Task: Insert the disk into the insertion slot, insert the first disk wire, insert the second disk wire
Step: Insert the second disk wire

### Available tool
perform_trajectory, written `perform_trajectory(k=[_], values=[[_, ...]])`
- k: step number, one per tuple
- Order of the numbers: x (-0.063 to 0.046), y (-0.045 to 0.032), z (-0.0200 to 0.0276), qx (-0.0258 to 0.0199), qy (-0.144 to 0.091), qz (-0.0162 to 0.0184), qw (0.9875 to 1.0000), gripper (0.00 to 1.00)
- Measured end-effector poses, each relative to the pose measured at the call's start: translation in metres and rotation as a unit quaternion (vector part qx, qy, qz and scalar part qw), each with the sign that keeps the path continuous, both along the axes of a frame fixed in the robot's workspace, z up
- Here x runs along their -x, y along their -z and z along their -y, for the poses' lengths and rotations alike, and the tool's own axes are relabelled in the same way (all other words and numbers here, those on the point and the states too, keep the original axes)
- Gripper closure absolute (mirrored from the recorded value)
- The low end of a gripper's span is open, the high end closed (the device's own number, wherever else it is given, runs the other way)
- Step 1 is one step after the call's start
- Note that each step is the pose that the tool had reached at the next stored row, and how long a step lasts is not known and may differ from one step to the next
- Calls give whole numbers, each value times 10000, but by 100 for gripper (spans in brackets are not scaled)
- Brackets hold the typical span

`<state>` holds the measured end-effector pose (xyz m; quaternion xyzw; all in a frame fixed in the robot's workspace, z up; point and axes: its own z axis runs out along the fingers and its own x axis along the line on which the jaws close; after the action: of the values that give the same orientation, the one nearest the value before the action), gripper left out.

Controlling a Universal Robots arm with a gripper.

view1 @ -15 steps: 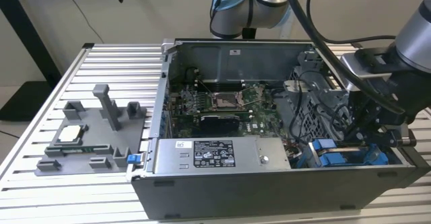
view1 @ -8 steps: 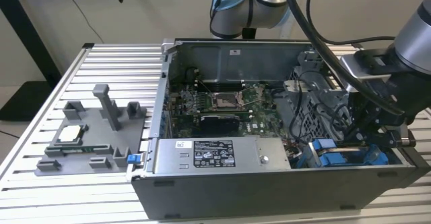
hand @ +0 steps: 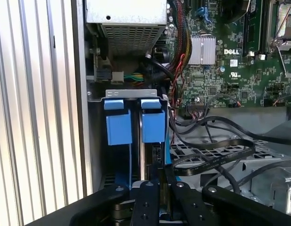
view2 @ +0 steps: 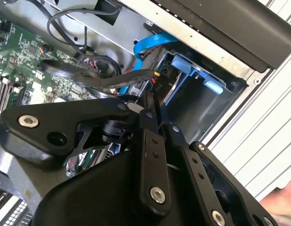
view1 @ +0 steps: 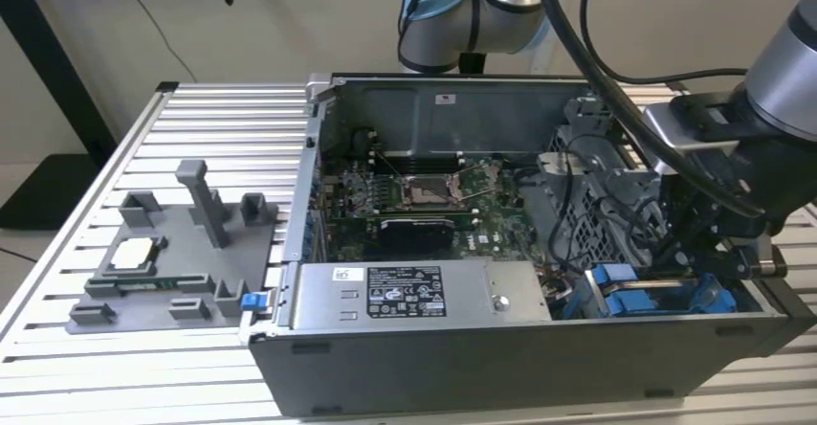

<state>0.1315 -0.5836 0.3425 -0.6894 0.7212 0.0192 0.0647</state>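
Power-supply box [view1: 415, 294]: lay along case front. Insertion slot [view1: 657, 296]: stood at the exterior view's right, blue tabs showing; disk apparently seated inside. Gripper [hand: 160, 178]: fingers clenched on thin black wire [view2: 156, 85], held at the bay mouth, likely for plugging.

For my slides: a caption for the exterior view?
Gripper lowered into the open computer case beside the blue-tabbed insertion slot.
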Motion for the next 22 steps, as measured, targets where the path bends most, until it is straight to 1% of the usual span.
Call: perform_trajectory(k=[10,16,19,20,22], values=[[0,27,-12,2,0,24,10000,100],[1,73,-12,3,1,26,10000,100],[1,81,-13,-1,1,26,10000,100],[0,91,-14,-14,0,27,10000,0],[0,71,-13,-6,0,26,10000,0]])
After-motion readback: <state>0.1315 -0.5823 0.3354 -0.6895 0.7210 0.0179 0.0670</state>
